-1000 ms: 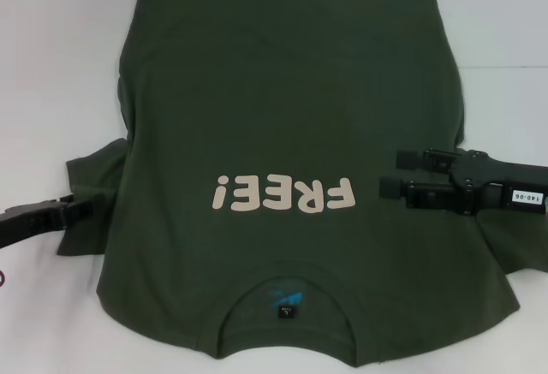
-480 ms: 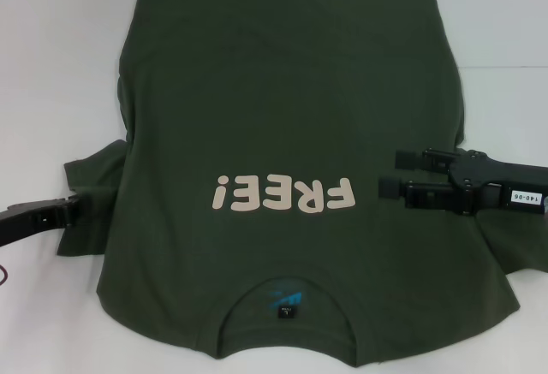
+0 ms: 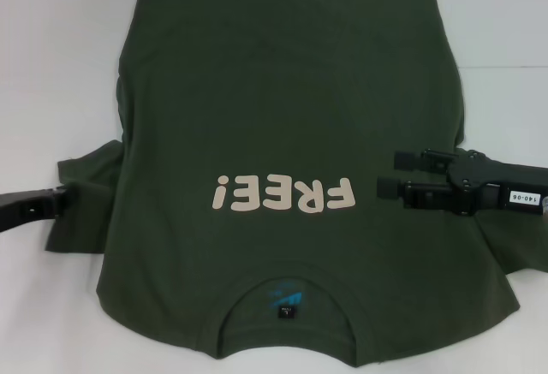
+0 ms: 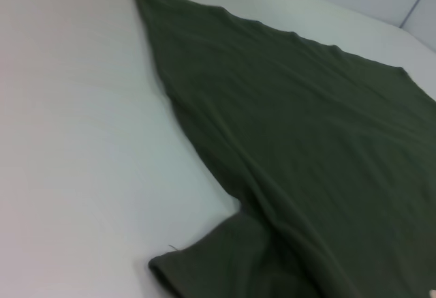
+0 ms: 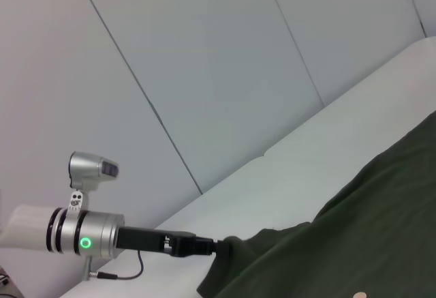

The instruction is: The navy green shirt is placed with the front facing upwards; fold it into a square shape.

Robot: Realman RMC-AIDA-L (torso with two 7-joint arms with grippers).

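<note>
The dark green shirt (image 3: pixel 282 92) lies flat on the white table, front up, collar nearest me, the cream letters "FREE!" (image 3: pixel 282 194) reading upside down. At the far left my left gripper (image 3: pixel 58 197) is shut on the edge of the shirt's left sleeve (image 3: pixel 86 211), which is stretched outward. The right wrist view shows this same left gripper (image 5: pixel 201 246) pinching the sleeve cloth of the shirt (image 5: pixel 368 230). My right gripper (image 3: pixel 388 175) hovers open over the shirt's right side, beside the letters, holding nothing. The left wrist view shows the shirt (image 4: pixel 306 141), the table and wall panels.
Bare white table (image 3: pixel 51 66) surrounds the shirt on the left, right and far sides. The right sleeve (image 3: pixel 514 258) lies spread under the right arm. Grey wall panels (image 5: pixel 204 52) stand behind the table.
My left gripper has moved leftward, drawing the left sleeve farther out from the shirt's body. The right gripper has stayed put.
</note>
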